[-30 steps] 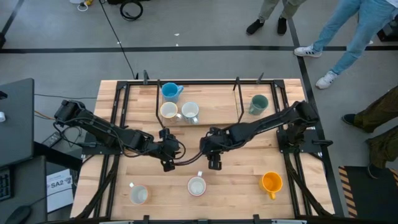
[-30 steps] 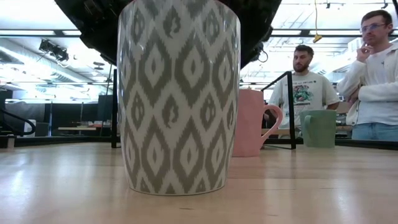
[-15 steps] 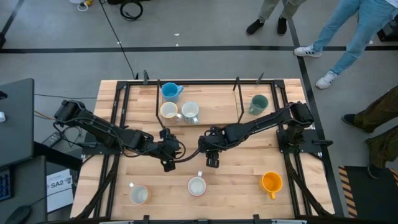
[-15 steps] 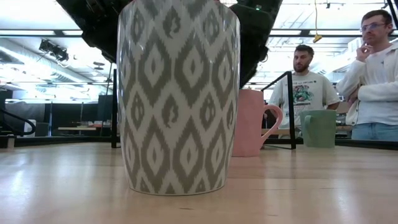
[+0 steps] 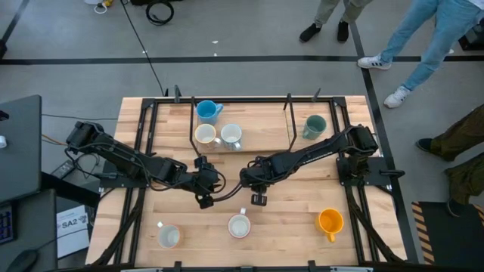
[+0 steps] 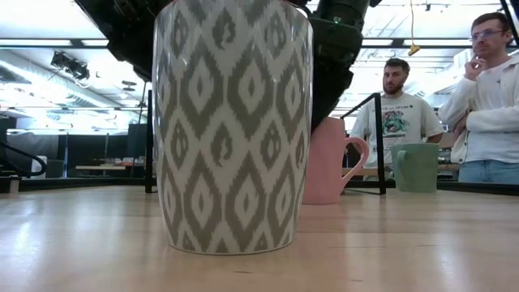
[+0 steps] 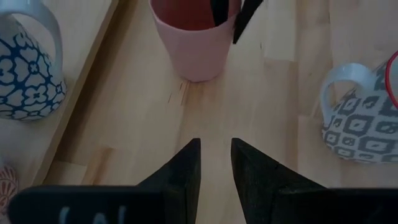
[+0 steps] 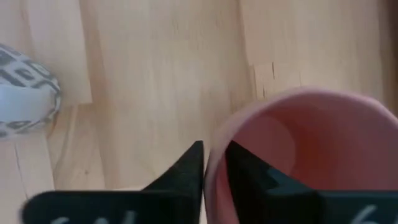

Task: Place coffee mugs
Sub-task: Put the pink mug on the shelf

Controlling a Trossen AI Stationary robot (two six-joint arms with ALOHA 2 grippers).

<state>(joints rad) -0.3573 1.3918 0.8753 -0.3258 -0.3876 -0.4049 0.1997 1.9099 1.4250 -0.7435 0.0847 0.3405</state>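
**Pink mug at the moment of grasp.** The pink mug (image 7: 194, 43) stands upright on the bench (image 5: 296, 205), near its middle, and has not yet left the surface. The right end effector (image 8: 213, 149) has come down onto it. A second ago it hung higher with its fingers spread; now one finger lies inside the rim and the other outside, drawn together on the wall of the mug. The low view agrees, with the dark wrist now reaching down to the mug's mouth behind the grey-patterned mug (image 6: 233, 122). The grasp therefore appears to be made, and the step in hand is judged to pass from reaching to lifting.

The left end effector (image 7: 214, 146) waits just beside the pink mug, above bare wood. Its fingers stand a narrow gap apart and nothing is between them.

The remaining mugs rest apart from both arms:
- The blue mug (image 5: 206, 111) and two white mugs (image 5: 218, 135) are at the far side.
- The dark green mug (image 5: 313, 127) is far right.
- The orange mug (image 5: 330, 221) is near right.
- A pale mug (image 5: 168, 236) is near left.
- The grey-patterned mug is at the near edge.

Two people (image 6: 495, 89) watch from beyond the bench.

A rim pinch on one wall leaves the mug free to swing, so a slow lift seems prudent.
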